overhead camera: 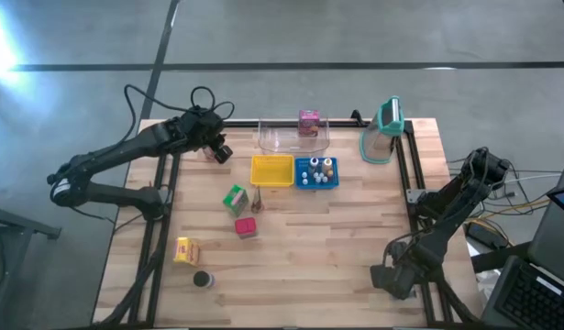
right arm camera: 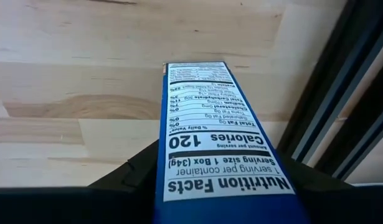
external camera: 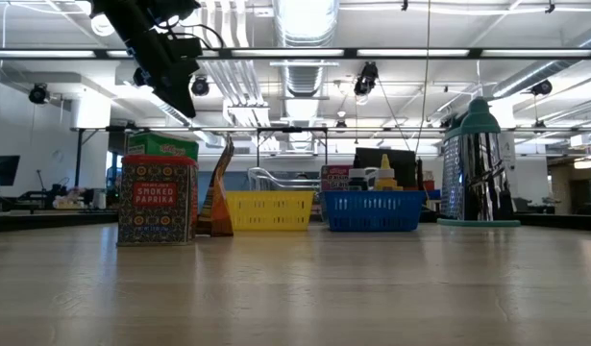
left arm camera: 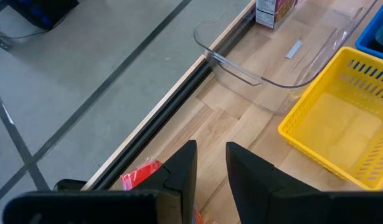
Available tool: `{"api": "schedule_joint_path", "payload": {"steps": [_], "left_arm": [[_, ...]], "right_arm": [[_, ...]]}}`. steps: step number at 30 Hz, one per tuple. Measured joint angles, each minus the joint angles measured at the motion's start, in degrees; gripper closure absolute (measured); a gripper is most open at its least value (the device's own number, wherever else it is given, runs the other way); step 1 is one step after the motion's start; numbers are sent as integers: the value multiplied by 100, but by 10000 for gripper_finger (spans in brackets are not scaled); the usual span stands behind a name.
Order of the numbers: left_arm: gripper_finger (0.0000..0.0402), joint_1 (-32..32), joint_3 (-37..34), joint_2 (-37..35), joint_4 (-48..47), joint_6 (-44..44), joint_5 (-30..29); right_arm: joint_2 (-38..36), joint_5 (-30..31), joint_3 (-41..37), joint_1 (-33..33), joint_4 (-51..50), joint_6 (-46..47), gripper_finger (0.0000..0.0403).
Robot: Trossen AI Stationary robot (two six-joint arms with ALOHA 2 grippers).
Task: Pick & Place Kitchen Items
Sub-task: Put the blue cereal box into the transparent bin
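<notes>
My right gripper (overhead camera: 394, 275) is low over the table's near right corner, shut on a blue carton (right arm camera: 210, 118) whose nutrition label faces the wrist camera. My left gripper (left arm camera: 210, 158) hangs high over the far left edge, shut but for a narrow slit, with nothing between its tips; a red packet (left arm camera: 141, 175) lies below it. On the table rest a green carton (overhead camera: 234, 199), a red paprika tin (external camera: 158, 200), a yellow carton (overhead camera: 186, 249) and a dark disc (overhead camera: 203, 279). A pink carton (overhead camera: 308, 122) stands in a clear tray (overhead camera: 286, 139). My right gripper has the blue carton between its two fingers, one on each long side (right arm camera: 164, 155), at the end nearer the wrist. The fingers come steeply from above and lie along the carton. Its far end (right arm camera: 194, 67) points at the tabletop; whether it rests there I cannot tell.
A yellow basket (overhead camera: 272, 170) and a blue basket (overhead camera: 316, 172) with small bottles and white balls sit mid-table at the back. A metal box grater with a teal handle (overhead camera: 384, 131) stands far right. Black frame rails (right arm camera: 340, 112) run along the table's right edge beside my right gripper.
</notes>
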Motion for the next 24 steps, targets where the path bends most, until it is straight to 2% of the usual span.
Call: {"api": "schedule_joint_path", "payload": {"steps": [6, 14, 24], "left_arm": [[310, -2, 0, -1, 2, 0, 0], [309, 0, 0, -1, 0, 0, 0], [310, -1, 0, -1, 1, 0, 0]], "right_arm": [[-9, 104, 2, 0, -11, -127, 235], [-101, 592, 4, -1, -11, -439, 251], [-304, 1047, -2, -151, -119, -1172, 231]]}}
